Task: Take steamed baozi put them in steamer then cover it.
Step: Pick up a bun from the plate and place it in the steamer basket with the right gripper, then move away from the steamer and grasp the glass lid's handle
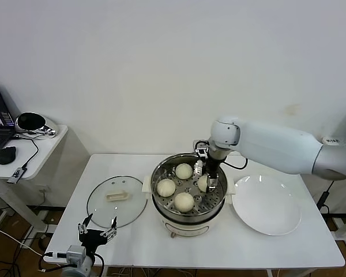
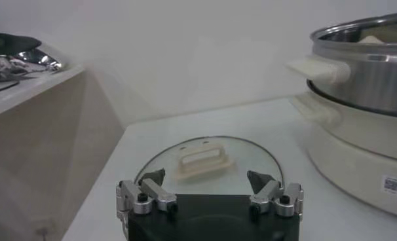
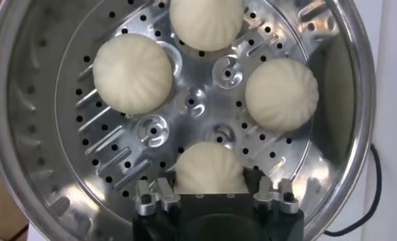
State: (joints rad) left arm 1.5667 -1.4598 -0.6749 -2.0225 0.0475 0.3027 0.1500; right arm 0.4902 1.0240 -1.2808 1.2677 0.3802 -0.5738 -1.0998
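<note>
Several cream-white baozi lie on the perforated tray of the steel steamer [image 1: 161,211]: one at the back [image 1: 184,171], one on the left [image 1: 166,187], one in front [image 1: 184,201]. My right gripper [image 1: 209,182] reaches down inside the steamer [image 3: 28,131], open, its fingers standing either side of a baozi [image 3: 210,167] that rests on the tray. Other baozi [image 3: 133,72] [image 3: 282,95] sit farther along the tray. The glass cover [image 1: 116,202] lies flat on the table left of the steamer. My left gripper [image 1: 97,226] hovers open just before the cover [image 2: 251,157], holding nothing.
A white plate [image 1: 268,205] with nothing on it lies right of the steamer. A side table [image 1: 29,151] with a laptop and a mouse stands at the far left. The steamer's side handle [image 2: 320,69] juts toward the cover.
</note>
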